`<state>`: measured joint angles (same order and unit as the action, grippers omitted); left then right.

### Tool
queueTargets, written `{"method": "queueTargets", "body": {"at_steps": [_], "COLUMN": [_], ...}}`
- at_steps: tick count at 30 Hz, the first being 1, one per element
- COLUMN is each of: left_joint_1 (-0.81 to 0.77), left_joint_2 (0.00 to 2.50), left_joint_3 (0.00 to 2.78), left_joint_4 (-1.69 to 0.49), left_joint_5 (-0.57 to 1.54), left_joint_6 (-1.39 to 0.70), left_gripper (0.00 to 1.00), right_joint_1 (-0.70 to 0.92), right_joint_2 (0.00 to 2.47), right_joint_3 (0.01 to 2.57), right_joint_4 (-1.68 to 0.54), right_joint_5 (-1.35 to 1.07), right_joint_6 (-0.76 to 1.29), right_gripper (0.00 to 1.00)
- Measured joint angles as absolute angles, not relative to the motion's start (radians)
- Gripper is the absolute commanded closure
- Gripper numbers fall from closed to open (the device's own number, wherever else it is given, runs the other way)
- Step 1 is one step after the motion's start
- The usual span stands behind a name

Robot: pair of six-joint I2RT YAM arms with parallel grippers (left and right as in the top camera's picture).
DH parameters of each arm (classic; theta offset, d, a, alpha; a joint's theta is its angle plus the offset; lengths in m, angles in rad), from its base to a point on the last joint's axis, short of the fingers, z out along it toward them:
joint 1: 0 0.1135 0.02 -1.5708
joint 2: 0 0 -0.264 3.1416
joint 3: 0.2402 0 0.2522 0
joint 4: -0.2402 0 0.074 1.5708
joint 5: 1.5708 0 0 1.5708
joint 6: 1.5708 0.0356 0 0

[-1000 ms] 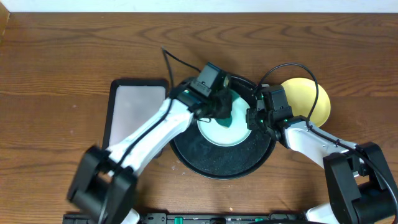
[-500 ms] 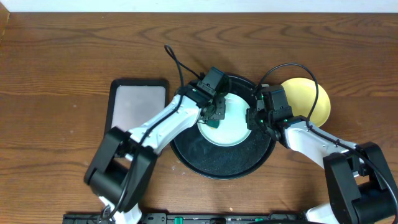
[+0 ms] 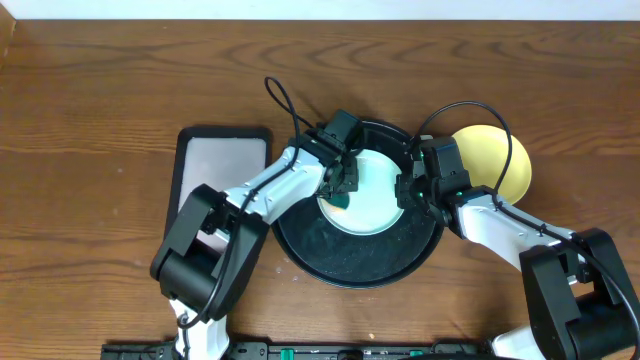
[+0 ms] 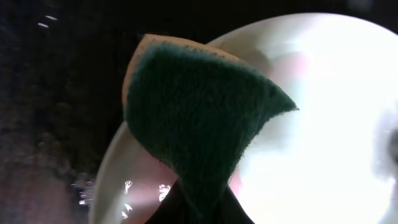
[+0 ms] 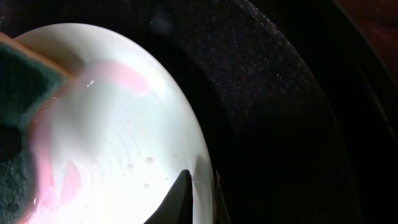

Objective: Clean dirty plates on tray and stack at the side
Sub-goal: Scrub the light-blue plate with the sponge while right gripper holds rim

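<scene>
Sponge (image 4: 199, 118) and my left end effector (image 3: 343, 188) pinching it have slid to the left rim of the plate (image 3: 378, 200) in the tray (image 3: 330, 258). My right end effector (image 3: 404, 190) pinches the right rim. Overshooting might tip the plate loose.

Glossy plate (image 5: 130, 118), rough sponge (image 4: 199, 112), matt speckled tray (image 5: 280, 124)

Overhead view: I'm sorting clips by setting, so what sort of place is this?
Likely a robot test bench, not a kitchen: bare wooden table, left arm and right arm, a sponge on a smeared plate in a black tray.
</scene>
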<state>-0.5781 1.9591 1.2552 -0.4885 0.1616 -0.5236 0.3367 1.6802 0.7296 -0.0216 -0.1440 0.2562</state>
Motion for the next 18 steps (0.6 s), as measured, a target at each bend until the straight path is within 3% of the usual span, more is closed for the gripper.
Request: {"method": "queueTargets", "body": {"at_steps": [10,18], "left_joint_1": [-0.582,-0.591], "left_joint_2": [1.976,1.817], "left_joint_3": [1.253,1.253], "left_joint_4": [-0.437,-0.469], "left_joint_5": [0.532,0.533], "left_joint_6": [-0.523,-0.523], "left_gripper": [0.92,0.92], "right_joint_1": [0.337,0.337], "right_joint_2": [1.680,1.680], "right_joint_3": [0.730,0.730], "right_joint_4": [-0.022,-0.022], "right_joint_5": [-0.147,-0.149], "right_joint_6": [0.256,0.256], "right_gripper": [0.87,0.87]}}
